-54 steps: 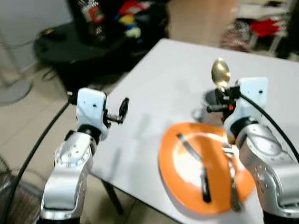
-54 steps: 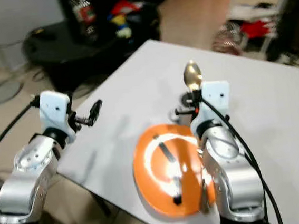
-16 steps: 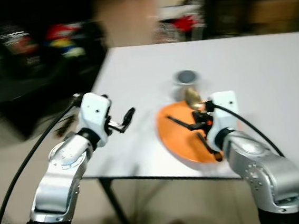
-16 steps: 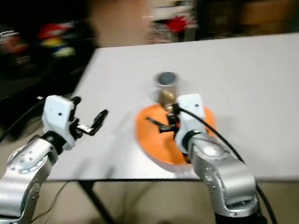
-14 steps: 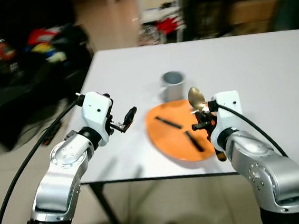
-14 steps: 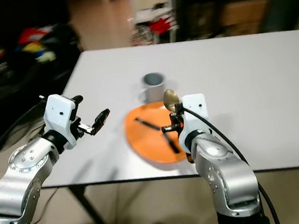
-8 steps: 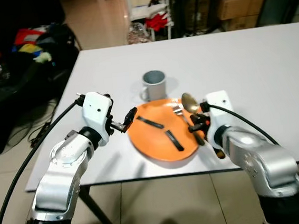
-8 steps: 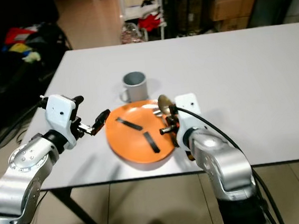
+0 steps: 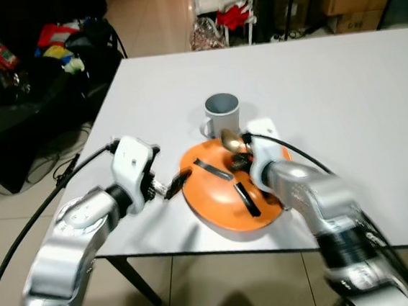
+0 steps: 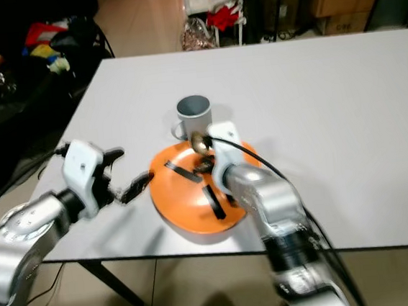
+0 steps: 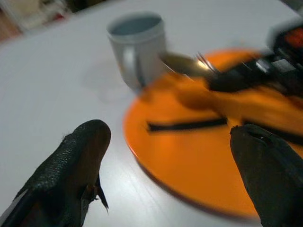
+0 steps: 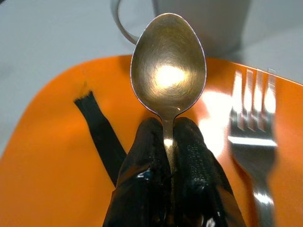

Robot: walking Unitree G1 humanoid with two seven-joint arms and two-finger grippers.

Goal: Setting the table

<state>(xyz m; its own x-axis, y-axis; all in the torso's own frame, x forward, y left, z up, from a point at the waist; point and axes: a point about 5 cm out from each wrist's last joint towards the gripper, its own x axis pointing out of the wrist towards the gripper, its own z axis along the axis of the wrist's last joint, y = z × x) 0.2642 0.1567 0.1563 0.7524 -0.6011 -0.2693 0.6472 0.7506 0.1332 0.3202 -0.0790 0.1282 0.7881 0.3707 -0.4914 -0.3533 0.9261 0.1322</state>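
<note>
The right gripper [image 12: 169, 142] pinches the neck of a brass-coloured spoon [image 12: 168, 66] between its two black fingers, bowl pointing away from the wrist. It hovers low over the far edge of an orange plate [image 9: 217, 209], just short of a grey mug [image 9: 222, 113] that stands on the table beyond the plate. A silver fork [image 12: 251, 137] lies on the plate beside the spoon, its tines toward the mug. Two black strips mark the plate's face; what they are cannot be made out.

The left gripper [image 11: 165, 170] hangs with its fingers spread wide and empty, close to the plate's near-left edge, above the white table [image 9: 341, 75]. The plate sits near the table's front edge, with the mug touching or nearly touching its far rim.

Judging from this layout, the setting is partly done: plate and mug are in place. The spoon is not yet laid down, and the fork probably needs moving off the plate to lie alongside it.

Beyond the table are a tiled floor, a dark pile of bags and clothes to the left, and cardboard boxes at the back.
</note>
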